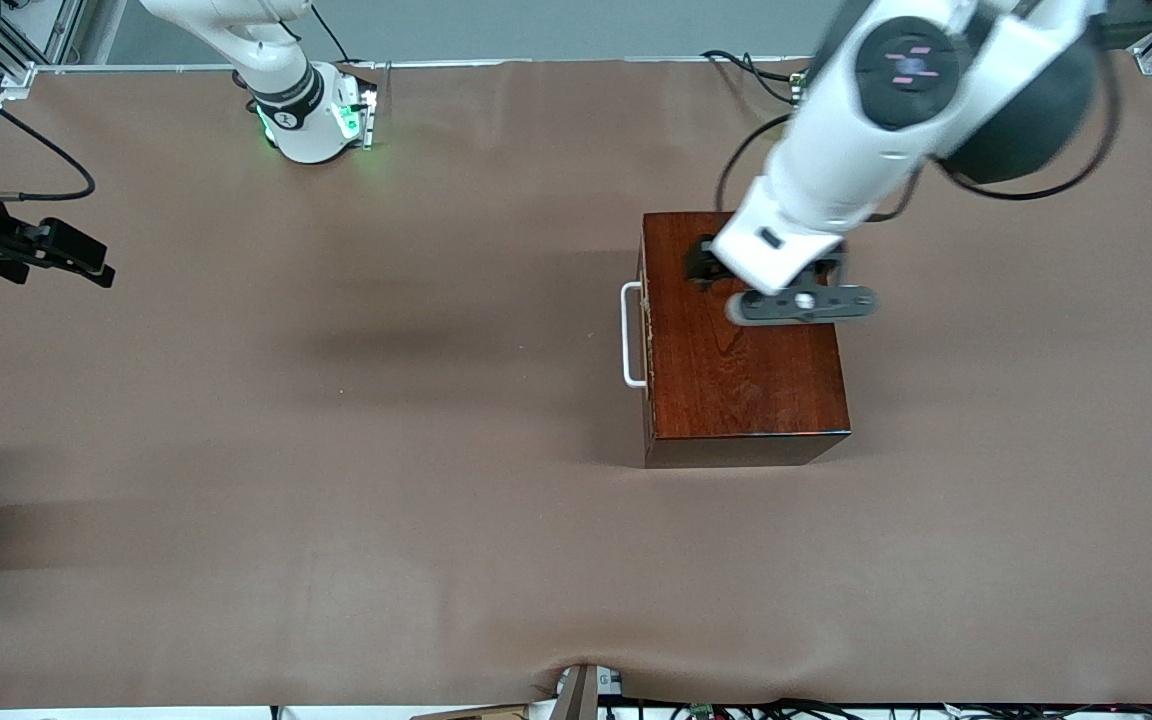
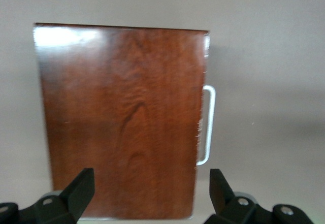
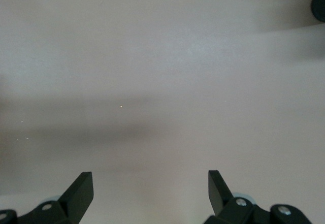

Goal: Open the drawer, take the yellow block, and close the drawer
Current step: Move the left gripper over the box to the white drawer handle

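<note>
Over bare tabletop at the right arm's end, the right gripper (image 1: pixel 86 268) waits, fingers spread wide, holding nothing. Glossy dark reddish-brown wooden box (image 1: pixel 736 340) sits toward the left arm's end, its drawer (image 1: pixel 645 335) shut flush, white U-shaped handle (image 1: pixel 630 335) untouched. Left gripper (image 1: pixel 701 265) hovers over the box top, fingers wide apart, empty, handle just off to one side. Yellow block not visible, presumably inside. Judged: nothing done yet; opening, taking, closing all remain.
</note>
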Motion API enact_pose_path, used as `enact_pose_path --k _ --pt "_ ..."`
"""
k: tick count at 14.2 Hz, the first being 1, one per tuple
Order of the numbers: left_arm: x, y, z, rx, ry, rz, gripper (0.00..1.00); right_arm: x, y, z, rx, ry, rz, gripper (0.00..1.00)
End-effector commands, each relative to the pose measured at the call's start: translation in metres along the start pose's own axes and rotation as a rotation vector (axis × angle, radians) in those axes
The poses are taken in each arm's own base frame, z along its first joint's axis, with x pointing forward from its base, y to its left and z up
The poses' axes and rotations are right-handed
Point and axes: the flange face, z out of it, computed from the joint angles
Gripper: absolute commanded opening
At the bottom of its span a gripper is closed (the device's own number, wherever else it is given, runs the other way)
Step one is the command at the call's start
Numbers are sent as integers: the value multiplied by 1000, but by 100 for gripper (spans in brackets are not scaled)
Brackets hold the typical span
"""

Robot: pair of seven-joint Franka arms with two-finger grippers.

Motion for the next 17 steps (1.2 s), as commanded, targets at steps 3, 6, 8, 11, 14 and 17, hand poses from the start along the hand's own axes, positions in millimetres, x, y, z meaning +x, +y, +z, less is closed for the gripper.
enact_pose_path --k 3,6,8,11,14,17 --pt "-10 79 45 0 65 21 100 -6 2 -7 13 7 15 100" --pt "-17 107 61 -10 80 26 100 -6 0 -7 13 4 11 100" --pt "-19 100 46 -11 77 -2 100 -7 1 -8 12 2 12 100" --pt "-51 119 51 2 50 -51 100 -7 -1 -8 12 2 9 100" --pt "-59 133 70 27 43 -139 100 -8 1 -7 11 -4 11 100" --pt "-62 137 59 82 166 -119 100 -8 2 -6 11 -5 14 100"
